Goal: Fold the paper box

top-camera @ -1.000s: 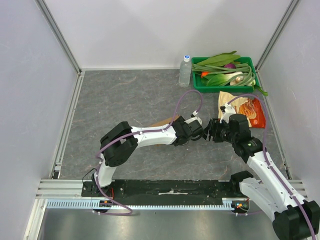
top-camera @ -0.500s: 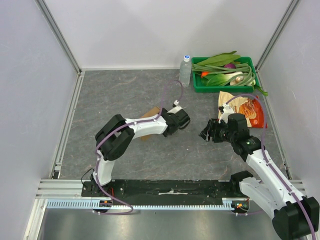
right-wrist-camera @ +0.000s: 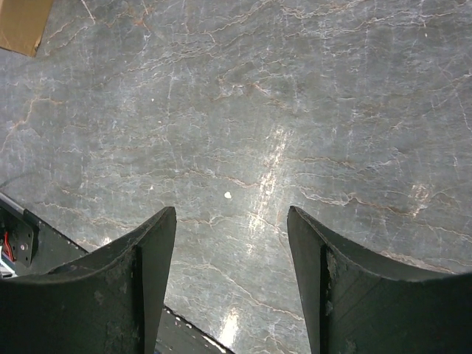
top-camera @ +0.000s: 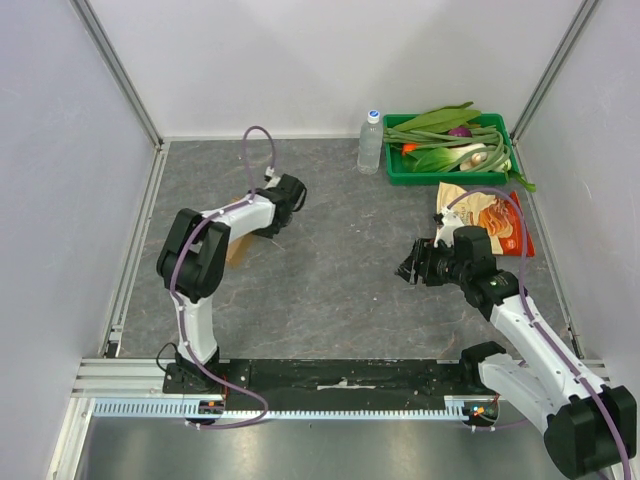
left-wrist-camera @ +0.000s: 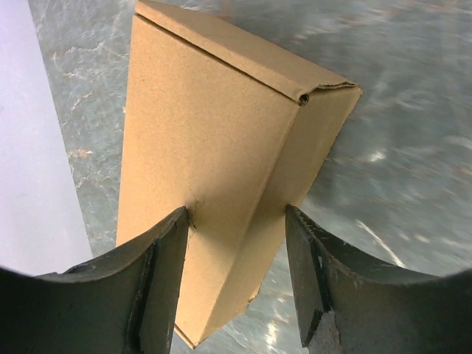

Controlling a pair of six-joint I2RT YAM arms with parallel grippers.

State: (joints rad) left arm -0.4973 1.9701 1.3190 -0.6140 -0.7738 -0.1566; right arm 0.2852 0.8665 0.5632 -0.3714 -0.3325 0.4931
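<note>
The left arm reaches to the left side of the bench (top-camera: 330,290), close to the white wall (left-wrist-camera: 37,184). Its left hand (left-wrist-camera: 236,214) is closed on the paper box (left-wrist-camera: 221,133). One finger presses on the broad brown face and the other finger presses on the narrower side face. The box is already folded into a closed brown carton. It is slim, its far flap is shut, and one far corner is a little crumpled. From above, only a small tan part of the box shows, under the left forearm. I cannot tell if the box touches the bench or hangs a little above it.

The right arm is on the right side, well apart from the left one. The right hand (right-wrist-camera: 230,212) is open and there is nothing between its fingers. It hangs over the bare gray stone surface, where a small white speck (right-wrist-camera: 227,195) lies. A corner of the carton appears in the far top left corner of the right wrist view.

Behind the right hand lies an orange snack bag (top-camera: 492,220). A green tray (top-camera: 430,180) with vegetables stands in the back right corner of the bench. A water bottle (top-camera: 371,143) stands upright just beside it, on its left.
</note>
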